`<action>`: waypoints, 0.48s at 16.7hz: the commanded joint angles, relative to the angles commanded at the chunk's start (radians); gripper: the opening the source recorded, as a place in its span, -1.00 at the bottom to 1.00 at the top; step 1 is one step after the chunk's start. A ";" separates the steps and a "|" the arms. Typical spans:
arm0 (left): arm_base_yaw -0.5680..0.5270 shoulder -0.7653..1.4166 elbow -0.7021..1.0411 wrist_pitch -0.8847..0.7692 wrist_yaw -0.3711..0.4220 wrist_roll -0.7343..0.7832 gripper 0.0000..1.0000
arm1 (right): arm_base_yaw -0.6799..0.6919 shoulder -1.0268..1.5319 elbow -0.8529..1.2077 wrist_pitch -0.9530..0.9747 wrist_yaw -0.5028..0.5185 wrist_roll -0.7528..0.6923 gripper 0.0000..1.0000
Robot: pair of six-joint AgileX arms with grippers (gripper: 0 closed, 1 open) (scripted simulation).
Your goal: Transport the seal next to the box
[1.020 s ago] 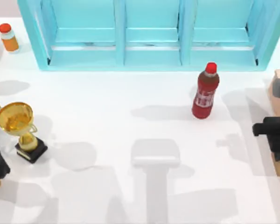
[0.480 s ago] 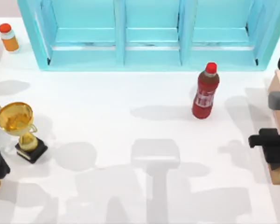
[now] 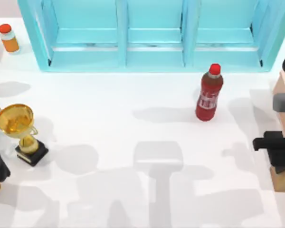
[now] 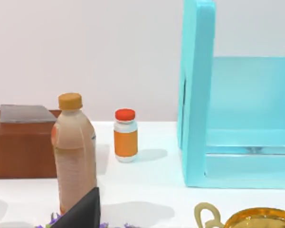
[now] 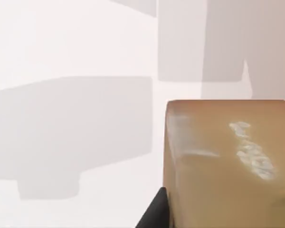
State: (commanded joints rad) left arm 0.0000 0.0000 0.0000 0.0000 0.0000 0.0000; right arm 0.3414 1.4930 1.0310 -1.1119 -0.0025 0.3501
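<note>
Bright, even light from above; soft grey shadows across white table [image 3: 109,118]; red bottle [image 3: 209,92] throws shadow leftward; no glare; slightly soft rendering.

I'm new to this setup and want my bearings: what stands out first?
The big turquoise shelf unit spans the table's back edge, with a red bottle upright just in front. A gold trophy stands at the left, and the right hand hangs over the tan seal at the right edge.
</note>
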 joint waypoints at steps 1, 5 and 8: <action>0.000 0.000 0.000 0.000 0.000 0.000 1.00 | 0.000 0.000 0.000 0.000 0.000 0.000 0.51; 0.000 0.000 0.000 0.000 0.000 0.000 1.00 | 0.000 0.000 0.000 0.000 0.000 0.000 1.00; 0.000 0.000 0.000 0.000 0.000 0.000 1.00 | 0.000 0.000 0.000 0.000 0.000 0.000 1.00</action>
State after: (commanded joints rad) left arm 0.0000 0.0000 0.0000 0.0000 0.0000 0.0000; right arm 0.3414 1.4930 1.0310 -1.1119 -0.0025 0.3501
